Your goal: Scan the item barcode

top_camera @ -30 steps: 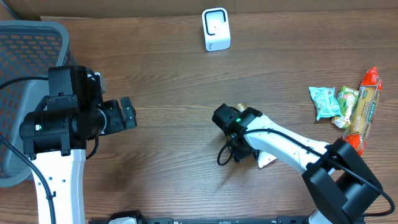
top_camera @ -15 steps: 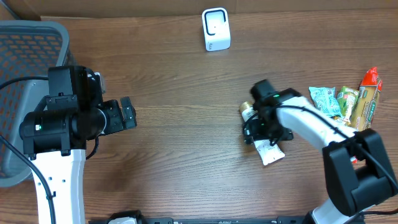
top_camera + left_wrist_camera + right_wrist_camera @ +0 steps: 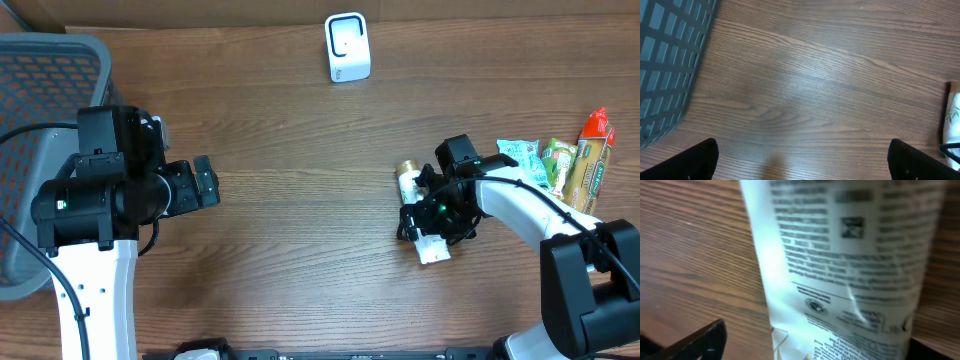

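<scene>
The item is a white tube (image 3: 408,185) with a gold cap, lying flat on the table right of centre. My right gripper (image 3: 437,215) is low over its lower half. In the right wrist view the tube's printed side (image 3: 850,255) fills the middle of the frame. My right gripper (image 3: 815,347) is open and straddles it, with bare wood showing between the left finger (image 3: 705,340) and the tube. The white barcode scanner (image 3: 347,47) stands at the back centre. My left gripper (image 3: 205,183) hovers open at the left with nothing between its fingers (image 3: 690,160). The tube's end (image 3: 952,115) shows at the left wrist view's right edge.
A grey mesh basket (image 3: 45,90) fills the far left, and its wall (image 3: 670,60) also shows in the left wrist view. Several snack packets (image 3: 555,170) lie at the right edge. Bare wood lies between the scanner and the tube.
My right gripper has turned and shifted slightly rightward over the tube's lower half. The tube has shifted slightly right. The left arm has not moved.
</scene>
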